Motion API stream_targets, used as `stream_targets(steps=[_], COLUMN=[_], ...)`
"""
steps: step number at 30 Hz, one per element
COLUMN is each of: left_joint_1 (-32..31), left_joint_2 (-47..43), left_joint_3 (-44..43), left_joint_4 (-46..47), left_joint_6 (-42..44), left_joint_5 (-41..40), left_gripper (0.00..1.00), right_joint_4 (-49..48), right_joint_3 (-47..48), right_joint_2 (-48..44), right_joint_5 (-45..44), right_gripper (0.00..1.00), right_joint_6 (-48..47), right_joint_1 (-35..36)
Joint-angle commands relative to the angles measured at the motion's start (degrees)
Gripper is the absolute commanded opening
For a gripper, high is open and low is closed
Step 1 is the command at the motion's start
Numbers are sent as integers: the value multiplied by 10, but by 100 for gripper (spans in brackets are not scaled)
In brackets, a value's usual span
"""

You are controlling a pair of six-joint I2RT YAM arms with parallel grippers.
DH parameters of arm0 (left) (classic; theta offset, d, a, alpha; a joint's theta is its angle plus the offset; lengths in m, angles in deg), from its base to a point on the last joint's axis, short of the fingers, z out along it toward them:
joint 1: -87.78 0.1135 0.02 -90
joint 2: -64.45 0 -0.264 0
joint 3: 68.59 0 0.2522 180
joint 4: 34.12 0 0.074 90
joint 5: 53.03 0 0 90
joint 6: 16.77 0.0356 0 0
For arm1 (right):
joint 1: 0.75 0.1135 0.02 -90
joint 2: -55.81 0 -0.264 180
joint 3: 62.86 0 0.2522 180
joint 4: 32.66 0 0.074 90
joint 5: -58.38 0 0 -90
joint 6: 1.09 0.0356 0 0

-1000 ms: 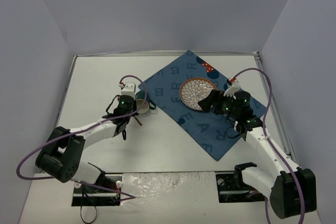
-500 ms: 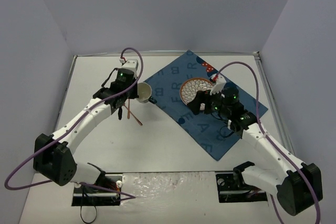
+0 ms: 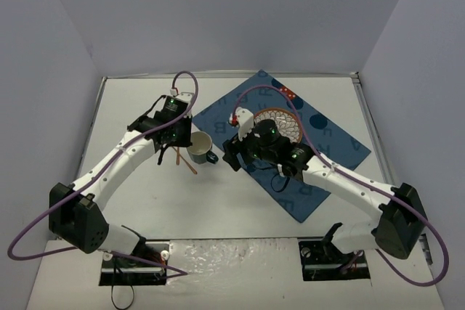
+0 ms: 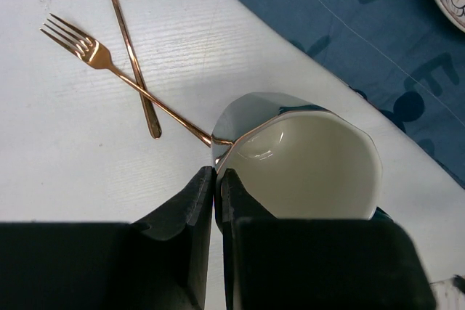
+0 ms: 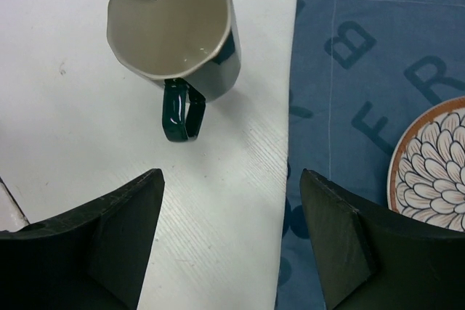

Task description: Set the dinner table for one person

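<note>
**White table, mug held by the rim**

White dinner table (image 3: 131,107) is carrying all the items. Over its middle part the right gripper (image 5: 231,179) is hanging with jaws spread wide and nothing between them, facing the dark green mug (image 5: 174,30), whose handle is pointing toward it. The left gripper (image 4: 216,176) is pinching the rim of this mug with jaws nearly closed; whether the mug is standing or lifted, I cannot tell. Just left of the mug a copper fork (image 4: 94,50) and a spoon (image 4: 127,34) are lying crossed on the table. To the right the blue mat (image 3: 327,136) with letters is lying, with a flower-patterned plate (image 3: 287,123) resting on it.
</note>
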Motion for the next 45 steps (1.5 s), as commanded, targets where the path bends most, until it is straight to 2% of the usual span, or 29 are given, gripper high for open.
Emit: stream_targets(steps=[1, 7, 20, 26, 31, 35, 36, 42, 45], left_joint_1=[-1, -2, -1, -2, -5, -5, -4, -3, 0], left_joint_2=[-18, -13, -24, -31, -37, -45, -48, -72, -86], left_joint_3=[-63, -73, -69, -67, -68, -61, -59, -48, -46], left_joint_4=[12, 2, 2, 6, 6, 5, 6, 21, 25], left_joint_6=[-24, -25, -29, -27, -25, -31, -35, -41, -37], left_joint_5=[25, 43, 57, 57, 54, 30, 20, -14, -27], left_gripper=[0, 0, 0, 0, 0, 1, 7, 64, 83], right_joint_4=[-15, -15, -17, -14, -13, -14, -14, -22, -22], right_joint_3=[57, 86, 132, 141, 139, 124, 122, 83, 68], right_joint_2=[37, 85, 148, 163, 163, 150, 146, 104, 78], right_joint_5=[-43, -79, -101, -105, -124, -133, -139, -169, -185], right_gripper=[71, 64, 44, 26, 2, 0, 0, 0, 0], right_joint_6=[-44, -51, -53, -47, -44, -43, -43, -44, -43], right_joint_1=[39, 83, 89, 91, 91, 91, 90, 88, 79])
